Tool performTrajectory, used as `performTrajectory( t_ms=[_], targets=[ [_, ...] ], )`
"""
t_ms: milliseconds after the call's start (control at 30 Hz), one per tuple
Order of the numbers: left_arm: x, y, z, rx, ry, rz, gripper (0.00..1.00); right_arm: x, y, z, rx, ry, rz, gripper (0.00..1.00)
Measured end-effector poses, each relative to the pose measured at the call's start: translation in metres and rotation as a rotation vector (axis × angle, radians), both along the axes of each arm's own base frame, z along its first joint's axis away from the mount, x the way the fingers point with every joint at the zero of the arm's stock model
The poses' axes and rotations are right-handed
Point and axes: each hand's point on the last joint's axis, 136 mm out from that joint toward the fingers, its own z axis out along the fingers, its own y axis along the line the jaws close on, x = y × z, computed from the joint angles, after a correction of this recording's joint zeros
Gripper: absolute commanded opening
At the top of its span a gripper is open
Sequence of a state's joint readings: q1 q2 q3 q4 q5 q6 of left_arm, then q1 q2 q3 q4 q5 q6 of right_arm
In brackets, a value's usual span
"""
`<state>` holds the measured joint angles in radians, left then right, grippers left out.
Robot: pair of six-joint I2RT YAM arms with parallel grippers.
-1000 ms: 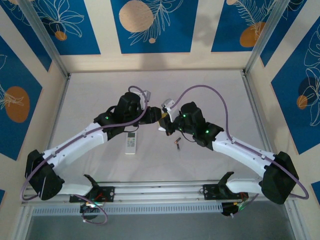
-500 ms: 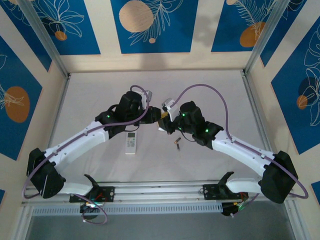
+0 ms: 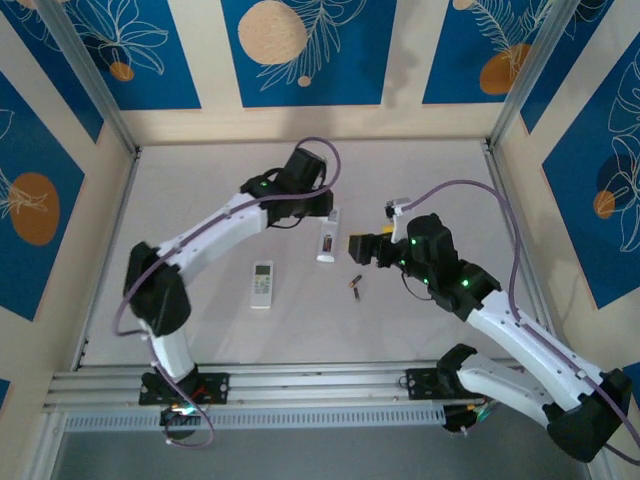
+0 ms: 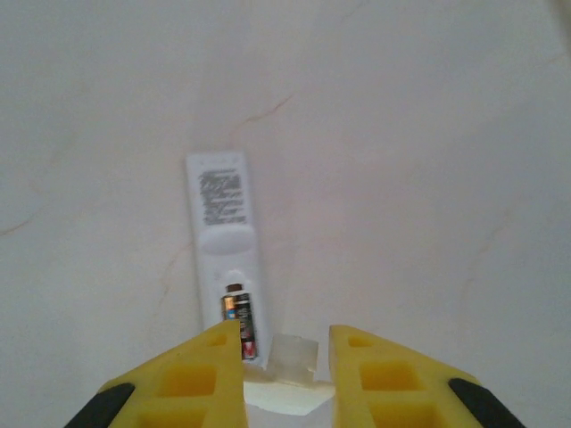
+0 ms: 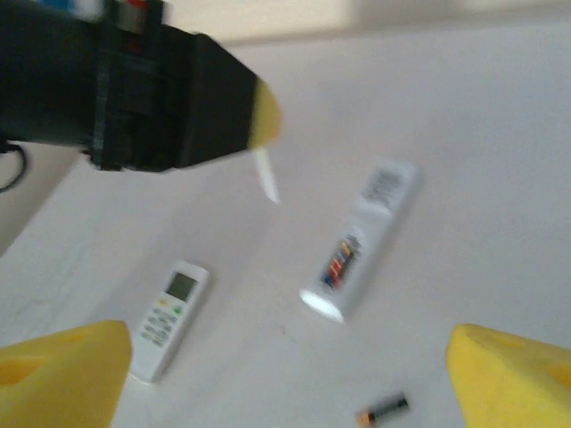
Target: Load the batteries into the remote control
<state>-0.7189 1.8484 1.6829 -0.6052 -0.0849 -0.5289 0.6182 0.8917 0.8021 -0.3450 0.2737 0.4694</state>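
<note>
1. The left gripper [image 4: 285,343] is clamped on a thin white piece [image 5: 266,176], probably the battery cover, over the open remote [image 4: 223,241] at mid-table. With so thin a hold it could slip.
2. Two batteries sit in the bay.
3. A loose battery [image 5: 382,409] lies just near of that remote. The right gripper [image 3: 358,247], fingers wide apart and empty, could roll it away.
4. The second remote [image 5: 165,316], near left, is a wrong target.

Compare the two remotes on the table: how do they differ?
The far remote lies back up; the near remote lies face up, screen and buttons showing. The far remote's compartment is open with two batteries inside; the near remote's back is hidden. Both are white, lying flat.
</note>
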Motion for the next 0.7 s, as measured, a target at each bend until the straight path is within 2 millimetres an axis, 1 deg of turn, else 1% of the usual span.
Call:
performTrajectory(
  t_ms=[100,167,200,267,333,567,700],
  targets=[
    [0.008,-0.005,-0.033,0.073,0.062,-0.009,0.05,-0.003,-0.016,-0.034,-0.048,0.150,-0.069,0.98],
    [0.011,-0.007,-0.054,0.113,0.104,-0.013,0.06,-0.009,-0.021,-0.050,-0.074,0.226,-0.090,0.98],
    [0.011,-0.008,-0.061,0.130,0.121,-0.017,0.05,-0.011,-0.022,-0.054,-0.082,0.244,-0.095,0.98],
    [0.010,-0.007,-0.074,0.162,0.152,-0.025,0.06,-0.014,-0.026,-0.059,-0.087,0.270,-0.105,0.98],
    [0.009,-0.008,-0.083,0.182,0.177,-0.028,0.06,-0.015,-0.029,-0.060,-0.086,0.280,-0.113,0.98],
    [0.010,-0.014,-0.104,0.194,0.235,-0.036,0.08,-0.010,-0.038,-0.060,-0.074,0.290,-0.147,0.98],
    [0.008,-0.015,-0.113,0.191,0.269,-0.025,0.09,-0.009,-0.040,-0.060,-0.065,0.295,-0.152,0.98]
  ],
)
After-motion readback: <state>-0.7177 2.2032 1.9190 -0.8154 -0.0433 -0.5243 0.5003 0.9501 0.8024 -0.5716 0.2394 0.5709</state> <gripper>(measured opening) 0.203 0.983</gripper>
